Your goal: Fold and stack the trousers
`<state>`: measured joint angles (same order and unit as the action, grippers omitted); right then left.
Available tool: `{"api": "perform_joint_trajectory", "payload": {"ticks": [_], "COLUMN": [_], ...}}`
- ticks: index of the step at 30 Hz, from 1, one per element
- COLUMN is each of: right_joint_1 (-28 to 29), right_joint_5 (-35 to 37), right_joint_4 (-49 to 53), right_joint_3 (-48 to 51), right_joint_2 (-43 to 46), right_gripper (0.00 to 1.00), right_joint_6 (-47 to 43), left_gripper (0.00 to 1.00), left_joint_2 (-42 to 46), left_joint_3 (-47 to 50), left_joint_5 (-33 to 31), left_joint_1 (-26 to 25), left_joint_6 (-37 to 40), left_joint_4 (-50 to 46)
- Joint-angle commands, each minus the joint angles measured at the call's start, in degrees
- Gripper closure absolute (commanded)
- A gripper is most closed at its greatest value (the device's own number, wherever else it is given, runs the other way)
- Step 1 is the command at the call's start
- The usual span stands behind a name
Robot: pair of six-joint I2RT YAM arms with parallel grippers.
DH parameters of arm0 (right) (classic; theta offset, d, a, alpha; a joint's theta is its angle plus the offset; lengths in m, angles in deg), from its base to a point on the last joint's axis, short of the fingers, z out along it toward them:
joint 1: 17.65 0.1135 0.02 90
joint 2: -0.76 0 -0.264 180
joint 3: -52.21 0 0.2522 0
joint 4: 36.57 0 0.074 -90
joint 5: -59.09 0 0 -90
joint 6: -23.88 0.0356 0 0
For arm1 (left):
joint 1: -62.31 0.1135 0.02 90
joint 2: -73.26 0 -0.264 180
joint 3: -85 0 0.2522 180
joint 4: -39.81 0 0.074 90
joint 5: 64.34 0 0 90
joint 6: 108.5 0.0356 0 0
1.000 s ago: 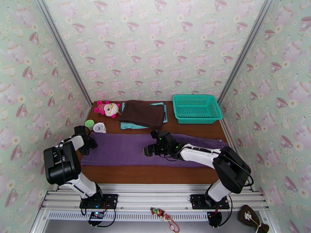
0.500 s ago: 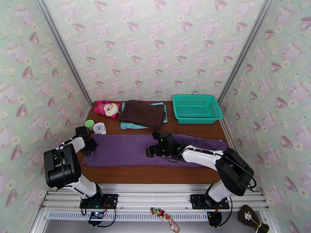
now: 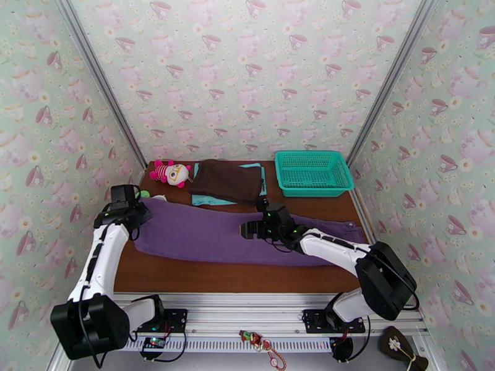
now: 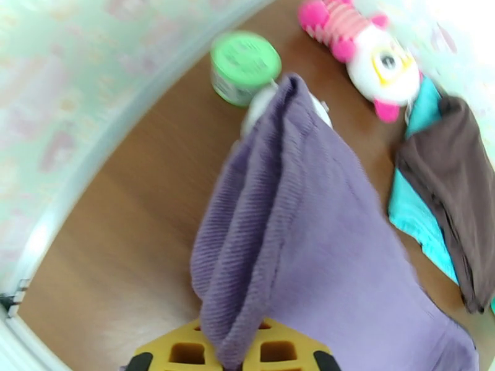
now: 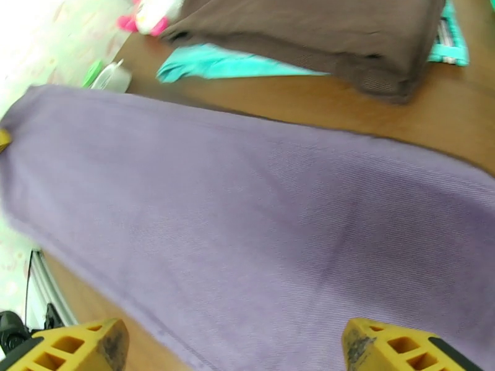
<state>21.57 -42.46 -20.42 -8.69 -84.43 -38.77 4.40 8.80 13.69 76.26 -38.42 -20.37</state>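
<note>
The purple trousers [image 3: 223, 236] lie stretched left to right across the brown table. My left gripper [image 3: 140, 213] is shut on their left end and holds it raised off the table. In the left wrist view the fabric [image 4: 297, 230] hangs as a fold pinched between the yellow fingers [image 4: 179, 353] at the bottom edge. My right gripper [image 3: 250, 230] hovers over the middle of the trousers, open. In the right wrist view its two yellow fingertips [image 5: 80, 347] stand wide apart above the flat purple cloth [image 5: 266, 211], with nothing between them.
A folded dark brown garment [image 3: 226, 179] lies on a light teal cloth [image 3: 204, 201] at the back. A teal basket [image 3: 312, 173] stands at the back right. A pink plush toy [image 3: 170, 173] and a green-lidded tub [image 4: 244, 66] sit at the back left.
My left gripper has shut on the trousers' left end and lifted it up and back-left. The right gripper has shifted slightly right and away over the fabric, opening wider.
</note>
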Motion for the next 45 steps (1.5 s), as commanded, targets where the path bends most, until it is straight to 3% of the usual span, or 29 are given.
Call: {"api": "perform_joint_trajectory", "payload": {"ticks": [1, 11, 14, 17, 22, 28, 38, 45], "right_joint_1": [0.15, 0.06, -0.02, -0.82, -4.86, -10.34, -12.45, -12.69], "right_joint_5": [1.13, 1.45, 1.37, 2.55, 2.71, 0.28, -1.90, -1.63], "right_joint_4": [1.59, 3.75, 5.99, 7.79, 6.96, 5.21, 4.65, 4.96], "right_joint_3": [-0.04, 1.83, 1.13, 0.62, 2.66, 5.28, 6.87, 7.01], "right_joint_2": [1.09, 5.35, 6.50, 7.25, 6.92, 4.99, 6.74, 6.88], "right_gripper": [0.01, 0.00, 0.00, 0.01, 0.00, 0.00, 0.00, 0.01], "right_joint_6": [-0.90, -3.41, -5.31, -6.42, -5.54, -6.10, -6.70, -7.21], "left_gripper": [1.00, 1.00, 1.00, 1.00, 1.00, 1.00, 1.00, 0.98], "left_joint_2": [-1.27, -5.17, -3.62, -0.62, 1.68, -1.81, -16.75, -24.33], "left_joint_3": [-3.52, -7.85, -6.80, -4.00, -1.13, 1.14, -5.94, -7.84], "left_joint_5": [-9.93, -16.41, -12.86, -11.39, -14.65, -16.14, -19.23, -19.87], "left_joint_1": [1.74, 3.15, -2.78, -13.45, -31.06, -44.24, -55.42, -57.00], "left_joint_6": [0.76, 1.81, 1.19, -3.49, -14.88, -25.26, -30.02, -31.14], "left_joint_4": [-7.04, -7.83, -7.46, -6.68, -5.67, 2.48, 5.82, 9.80]}}
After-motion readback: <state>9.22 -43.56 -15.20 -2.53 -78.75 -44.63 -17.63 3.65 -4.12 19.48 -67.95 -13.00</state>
